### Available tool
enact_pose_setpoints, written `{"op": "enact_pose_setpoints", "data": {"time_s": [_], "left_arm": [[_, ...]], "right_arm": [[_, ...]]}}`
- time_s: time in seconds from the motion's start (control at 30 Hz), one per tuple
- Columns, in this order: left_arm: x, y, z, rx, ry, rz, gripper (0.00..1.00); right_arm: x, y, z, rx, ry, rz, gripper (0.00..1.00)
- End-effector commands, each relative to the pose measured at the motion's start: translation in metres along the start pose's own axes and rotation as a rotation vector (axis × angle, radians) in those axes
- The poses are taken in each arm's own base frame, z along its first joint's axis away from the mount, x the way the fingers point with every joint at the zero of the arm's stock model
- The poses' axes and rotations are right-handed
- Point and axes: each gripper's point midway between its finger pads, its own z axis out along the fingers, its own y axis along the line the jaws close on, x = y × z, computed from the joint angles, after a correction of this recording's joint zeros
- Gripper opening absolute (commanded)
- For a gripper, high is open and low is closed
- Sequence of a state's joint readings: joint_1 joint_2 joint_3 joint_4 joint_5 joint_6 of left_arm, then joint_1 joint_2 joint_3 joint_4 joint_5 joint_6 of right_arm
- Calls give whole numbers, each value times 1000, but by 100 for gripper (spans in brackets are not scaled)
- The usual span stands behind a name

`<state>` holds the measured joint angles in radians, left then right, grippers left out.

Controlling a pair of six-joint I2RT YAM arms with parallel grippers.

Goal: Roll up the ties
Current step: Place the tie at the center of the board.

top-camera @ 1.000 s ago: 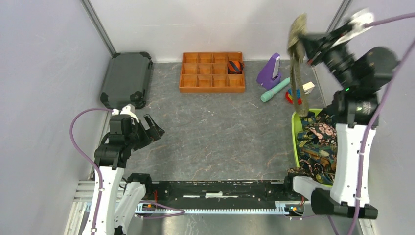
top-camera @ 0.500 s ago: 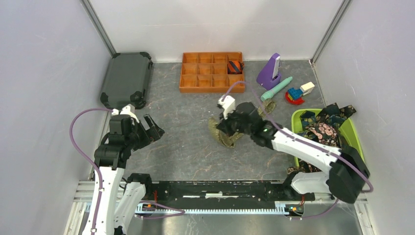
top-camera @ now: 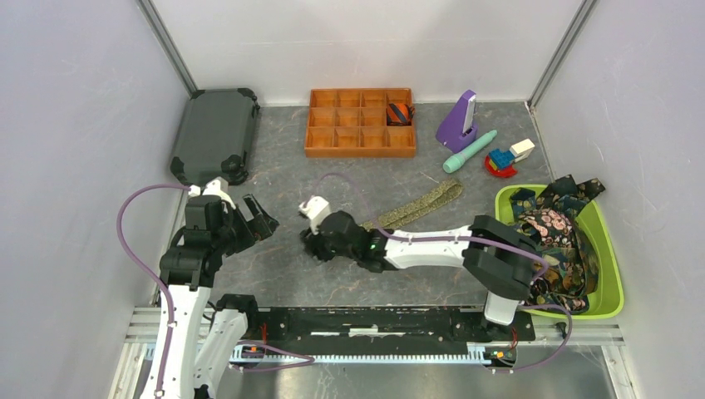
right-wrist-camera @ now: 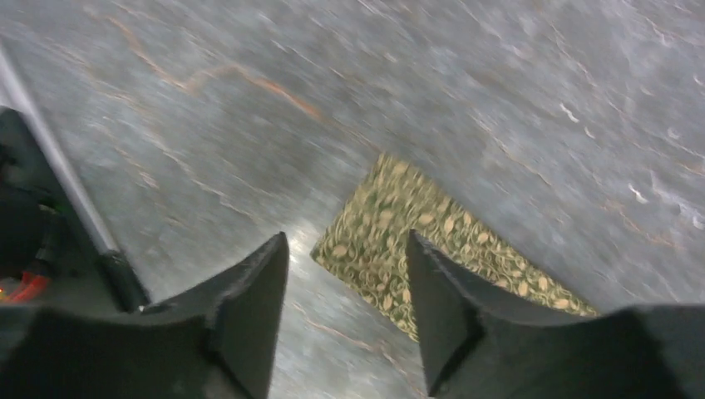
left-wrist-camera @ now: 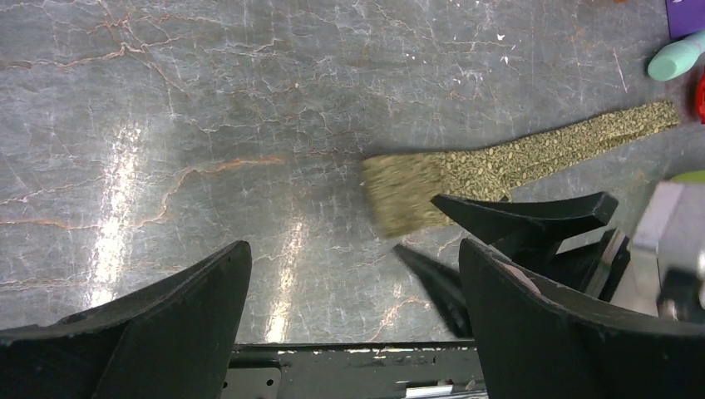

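The right gripper (right-wrist-camera: 346, 241) stands half open above the wide end of the olive-green tie (right-wrist-camera: 399, 224), which lies flat on the bench (top-camera: 332, 179). It holds nothing. The left gripper (left-wrist-camera: 353, 245) is wide open and empty.

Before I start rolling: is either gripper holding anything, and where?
Nothing held. Right gripper is open over the olive tie's wide end, flat on the table; left gripper open.

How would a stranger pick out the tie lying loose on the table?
Find the lime-green bin at the table's right, heaped with dark patterned ties. Just left of it, one olive-green tie lies stretched flat on the grey tabletop. It alone is laid out straight.
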<state>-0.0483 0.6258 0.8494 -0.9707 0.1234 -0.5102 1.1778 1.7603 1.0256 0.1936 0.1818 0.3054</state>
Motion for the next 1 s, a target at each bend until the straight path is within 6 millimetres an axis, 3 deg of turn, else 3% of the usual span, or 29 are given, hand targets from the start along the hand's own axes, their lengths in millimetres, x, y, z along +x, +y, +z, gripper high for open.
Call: {"op": "enact_pose_setpoints", "data": {"time_s": [0.0,0.07,0.2,0.33,0.4,0.47,0.53,0.67,0.97], "left_arm": [[-8,-1,-3,6,-42,30,100],[-8,-2,-4,9,-48,30,100],[-10,-3,-7,15,-63,32,100],[-9,-2,-3,-2,-37,13,94],[-8,-4,1,-7,-17,11,92],[-6,-8,4,-11,-2,10,89],[-1,-16,11,-15,21,26,87],[11,-37,27,-63,44,114,87],[72,-120,73,-56,89,334,88]], "right_arm": [[-70,40,0,-104,-164,20,74],[-74,30,-16,-83,-194,16,85],[-73,-12,-49,4,-213,26,89],[-45,-93,-75,230,-171,84,85],[-18,-138,-84,332,-115,147,81],[0,-166,-88,383,-74,195,77],[10,-182,-90,410,-56,200,72],[17,-192,-84,399,-59,217,61],[51,-217,-74,401,-29,295,48]]}}
